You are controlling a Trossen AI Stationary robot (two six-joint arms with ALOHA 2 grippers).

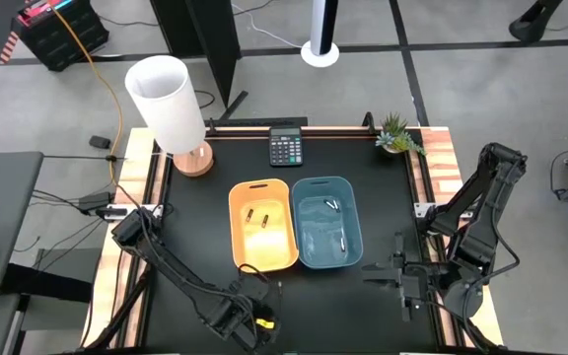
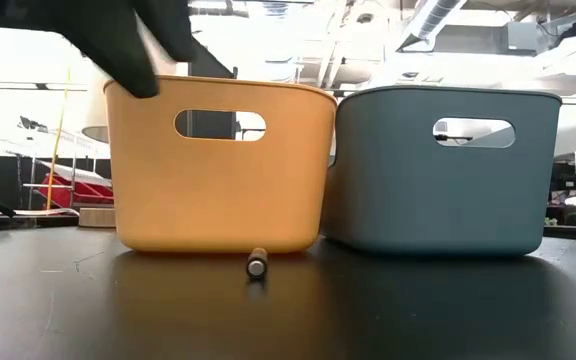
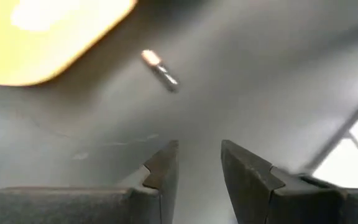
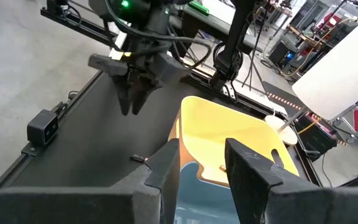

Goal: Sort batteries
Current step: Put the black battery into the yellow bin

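One small dark battery (image 2: 257,265) lies on the black table, just in front of the near wall of the orange bin (image 1: 262,225). It also shows in the left wrist view (image 3: 160,70) and as a tiny battery (image 4: 143,159) in the right wrist view. My left gripper (image 3: 197,165) is open and hovers above the table a little short of it, fingers pointing down (image 4: 132,102). Two dark batteries (image 1: 255,218) lie in the orange bin, and silvery ones (image 1: 331,204) in the blue bin (image 1: 325,222). My right gripper (image 1: 375,274) is open and waits right of the blue bin.
A black calculator (image 1: 285,148), a white lamp on a wooden base (image 1: 171,104) and a small plant (image 1: 397,136) stand along the table's far edge. The two bins sit side by side mid-table. Bare black tabletop lies left of the orange bin and along the near edge.
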